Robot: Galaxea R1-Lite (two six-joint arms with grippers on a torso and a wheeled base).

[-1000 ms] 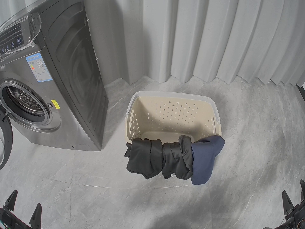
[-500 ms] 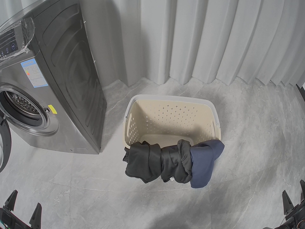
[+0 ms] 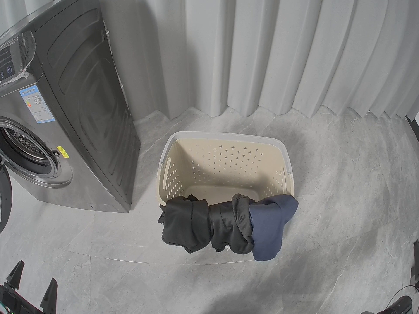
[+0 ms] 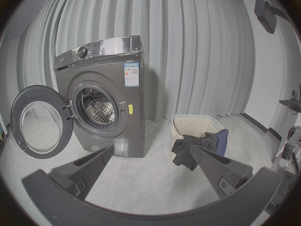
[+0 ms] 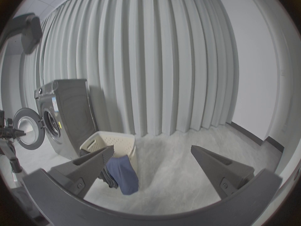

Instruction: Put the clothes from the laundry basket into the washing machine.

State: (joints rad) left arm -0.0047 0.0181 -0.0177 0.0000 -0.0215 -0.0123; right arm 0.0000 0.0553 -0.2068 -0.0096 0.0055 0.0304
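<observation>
A cream laundry basket [image 3: 224, 136] with a grey rim stands on the floor. Over its near rim hang two dark grey garments [image 3: 205, 227] and a navy garment [image 3: 268, 230]. To the left is the grey washing machine [image 3: 83, 110], its drum [image 3: 26, 153] exposed and its round door [image 4: 40, 123] swung open. My left gripper [image 3: 32, 282] is open and empty, low at the front left, well short of the basket. In the right wrist view my right gripper [image 5: 152, 151] is open and empty, with the navy garment [image 5: 124, 173] and the basket [image 5: 109, 140] farther off.
White pleated curtains [image 3: 270, 44] hang close behind the basket and the machine. Grey marble floor [image 3: 340, 188] spreads to the right and in front. A dark skirting board [image 5: 250, 135] lines the right wall.
The head view has shifted, so basket and machine sit farther left in the picture. The right gripper's fingers have left the bottom right corner. The left gripper has moved a little, staying level.
</observation>
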